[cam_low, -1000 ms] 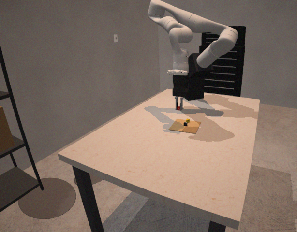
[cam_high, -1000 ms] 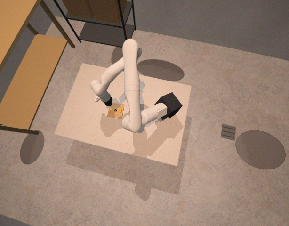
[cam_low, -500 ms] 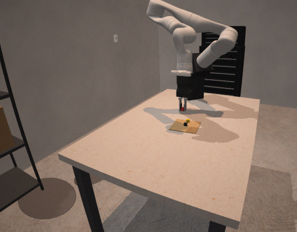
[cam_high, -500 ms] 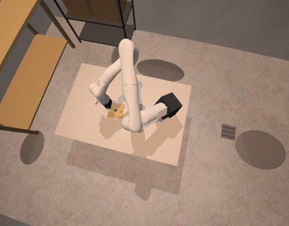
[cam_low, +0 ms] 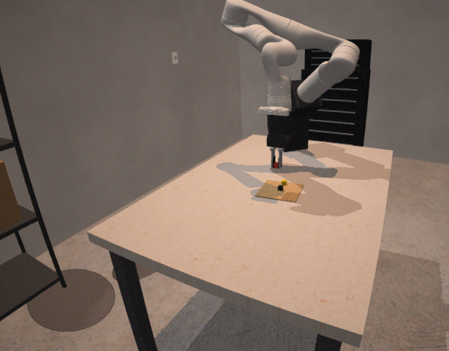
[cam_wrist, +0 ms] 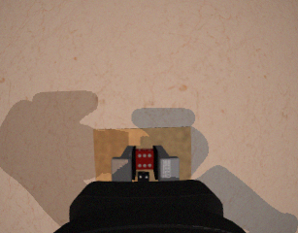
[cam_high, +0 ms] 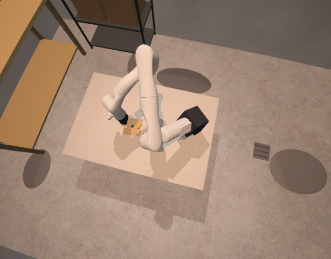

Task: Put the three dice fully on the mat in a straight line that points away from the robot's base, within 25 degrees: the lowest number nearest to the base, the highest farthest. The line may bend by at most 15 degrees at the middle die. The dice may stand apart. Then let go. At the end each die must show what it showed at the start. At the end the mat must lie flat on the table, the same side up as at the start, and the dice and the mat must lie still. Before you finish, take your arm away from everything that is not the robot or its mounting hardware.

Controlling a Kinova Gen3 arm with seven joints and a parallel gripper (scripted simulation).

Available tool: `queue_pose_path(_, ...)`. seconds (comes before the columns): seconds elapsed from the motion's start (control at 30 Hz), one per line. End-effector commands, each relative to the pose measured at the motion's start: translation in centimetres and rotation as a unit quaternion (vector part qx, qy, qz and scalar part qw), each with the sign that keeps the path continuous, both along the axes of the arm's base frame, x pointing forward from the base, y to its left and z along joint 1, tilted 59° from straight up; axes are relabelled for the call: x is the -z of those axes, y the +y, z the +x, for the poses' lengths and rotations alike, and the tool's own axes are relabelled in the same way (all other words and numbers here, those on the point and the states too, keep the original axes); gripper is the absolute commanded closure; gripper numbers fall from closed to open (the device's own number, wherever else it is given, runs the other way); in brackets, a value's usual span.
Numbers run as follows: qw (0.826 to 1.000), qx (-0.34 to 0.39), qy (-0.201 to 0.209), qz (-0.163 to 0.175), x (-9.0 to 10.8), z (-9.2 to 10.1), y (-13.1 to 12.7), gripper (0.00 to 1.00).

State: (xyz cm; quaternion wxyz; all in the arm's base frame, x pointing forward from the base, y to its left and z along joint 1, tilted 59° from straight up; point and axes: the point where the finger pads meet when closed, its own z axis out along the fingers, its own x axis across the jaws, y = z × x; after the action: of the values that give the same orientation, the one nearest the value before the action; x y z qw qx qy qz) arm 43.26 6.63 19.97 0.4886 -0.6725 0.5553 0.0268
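Observation:
My gripper [cam_low: 276,162] [cam_wrist: 144,157] is shut on the red die [cam_low: 276,165] [cam_wrist: 145,158], which shows six pips to the wrist view. It holds the die in the air above the mat area. The square tan mat [cam_high: 127,131] [cam_low: 266,193] [cam_wrist: 104,148] lies flat on the table. The black die [cam_high: 132,126] [cam_low: 280,187] [cam_wrist: 143,177] stands near the mat's middle, partly hidden by the gripper body in the wrist view. The yellow die [cam_high: 138,127] [cam_low: 284,182] stands on the mat on the base side of the black die and is hidden in the wrist view. Its number is too small to read.
The robot's black base block [cam_high: 197,120] stands at one end of the pale table [cam_high: 93,139] [cam_low: 232,234]. The folded arm [cam_high: 149,106] [cam_low: 311,36] reaches over the table and casts shadows across the mat. A black shelf rack [cam_high: 118,37] stands beyond the table's edge.

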Motion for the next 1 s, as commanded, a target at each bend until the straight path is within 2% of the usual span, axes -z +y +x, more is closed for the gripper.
queue_pose_path(0.0,1.000,0.001,0.000,0.000,0.0,0.0,0.0,0.66)
queue_pose_path(0.3,1.000,0.001,0.000,0.000,0.5,0.5,0.7,0.66)
queue_pose_path(0.97,1.000,0.001,0.000,0.000,4.3,4.3,5.8,0.66)
